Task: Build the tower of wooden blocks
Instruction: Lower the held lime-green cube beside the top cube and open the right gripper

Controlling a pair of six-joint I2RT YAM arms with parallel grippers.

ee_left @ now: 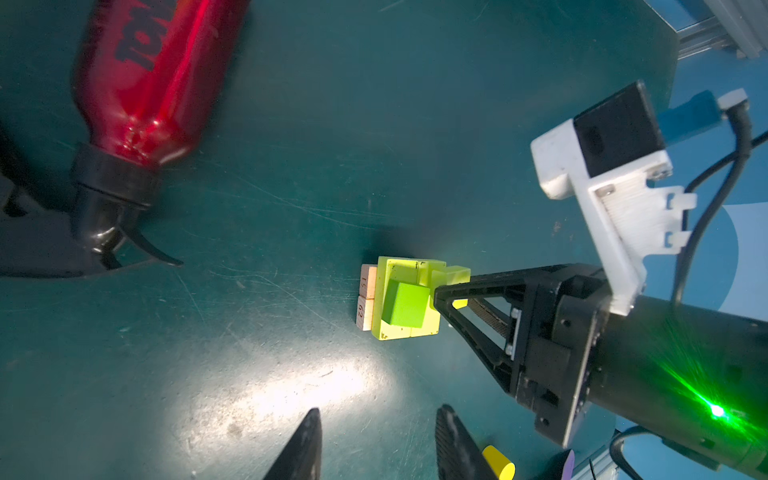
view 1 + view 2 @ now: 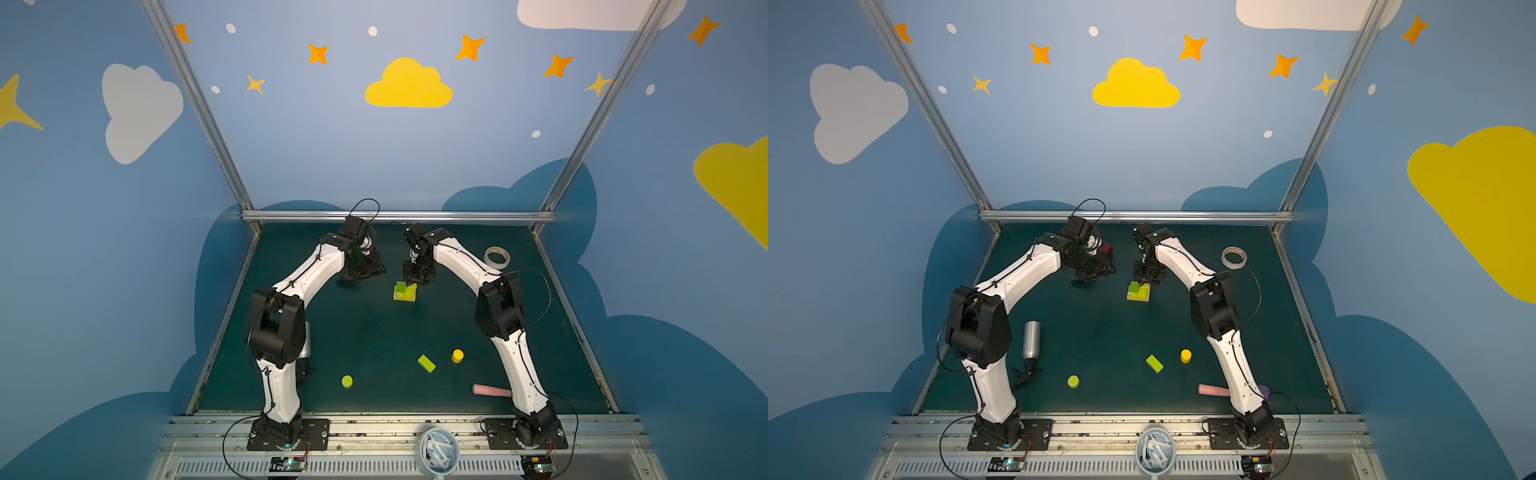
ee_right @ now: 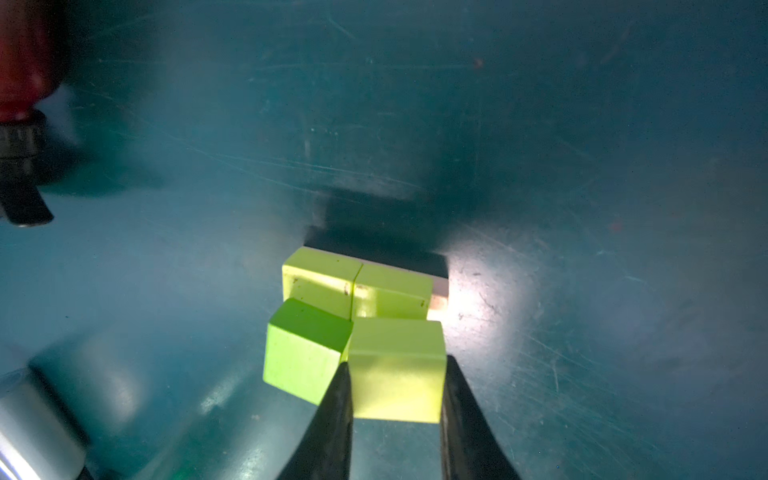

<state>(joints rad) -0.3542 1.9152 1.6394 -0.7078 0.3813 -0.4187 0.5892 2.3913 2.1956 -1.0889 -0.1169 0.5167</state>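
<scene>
Blurred red bottle, probably, cut by edge.

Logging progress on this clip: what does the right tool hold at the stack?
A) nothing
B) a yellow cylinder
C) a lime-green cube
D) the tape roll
C: in the right wrist view the right tool grips a lime-green cube at the stack; the yellow cylinder and tape roll lie loose, away from it.

Robot lab cell, aluminium frame, cloud-painted walls, green tabletop
</scene>
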